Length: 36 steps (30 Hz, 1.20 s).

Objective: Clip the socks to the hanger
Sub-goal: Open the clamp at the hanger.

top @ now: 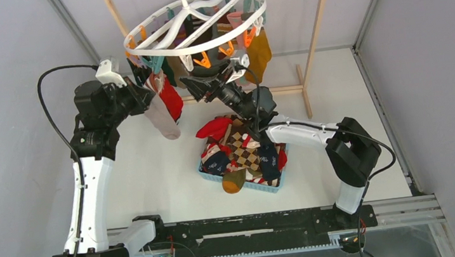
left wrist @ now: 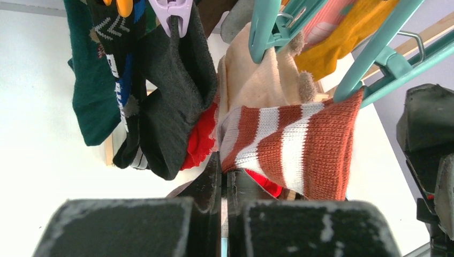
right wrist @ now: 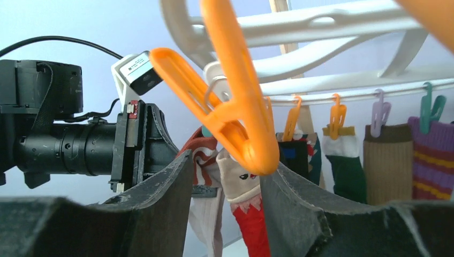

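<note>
Hanger (top: 178,50) at 12 o'clock carries several clipped socks (top: 171,99); many more lie in the basket (top: 263,187), worktop (top: 153,174) centre, so we judge the job roughly midway. Left tool (left wrist: 225,168) pinches a striped sock (left wrist: 300,150) below a teal clip (left wrist: 266,27); right tool (right wrist: 227,166) gapes partway below an orange clip (right wrist: 235,118)

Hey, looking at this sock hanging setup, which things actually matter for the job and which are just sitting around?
For the job:
hanger
orange clip, above the open fingers of the right gripper
striped sock, held by the left gripper
loose socks waiting in the basket

Just there:
wooden frame
black rail
</note>
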Each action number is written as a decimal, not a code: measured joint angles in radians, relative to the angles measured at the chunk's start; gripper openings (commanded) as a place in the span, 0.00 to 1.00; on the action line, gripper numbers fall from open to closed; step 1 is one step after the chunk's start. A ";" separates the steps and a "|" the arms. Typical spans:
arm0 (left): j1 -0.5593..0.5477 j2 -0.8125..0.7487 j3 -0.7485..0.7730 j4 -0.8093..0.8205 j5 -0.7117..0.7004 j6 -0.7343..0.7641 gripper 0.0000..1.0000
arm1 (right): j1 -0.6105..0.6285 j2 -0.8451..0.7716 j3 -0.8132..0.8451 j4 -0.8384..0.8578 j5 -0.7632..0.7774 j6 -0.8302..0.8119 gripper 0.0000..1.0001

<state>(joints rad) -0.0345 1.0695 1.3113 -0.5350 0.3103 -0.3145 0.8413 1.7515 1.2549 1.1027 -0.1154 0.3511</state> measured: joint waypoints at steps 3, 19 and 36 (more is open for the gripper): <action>0.001 -0.001 0.002 -0.004 0.007 0.000 0.00 | 0.025 -0.018 0.001 -0.019 0.045 -0.088 0.52; 0.002 -0.005 0.008 -0.007 0.012 -0.009 0.00 | 0.021 -0.029 0.029 -0.081 0.123 -0.255 0.38; 0.002 -0.005 0.008 -0.008 0.018 -0.018 0.01 | 0.033 -0.038 0.056 -0.135 0.065 -0.298 0.37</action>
<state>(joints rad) -0.0322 1.0641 1.3190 -0.5426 0.3279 -0.3325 0.8745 1.7138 1.3106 0.9680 -0.0502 0.0528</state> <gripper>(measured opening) 0.012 0.348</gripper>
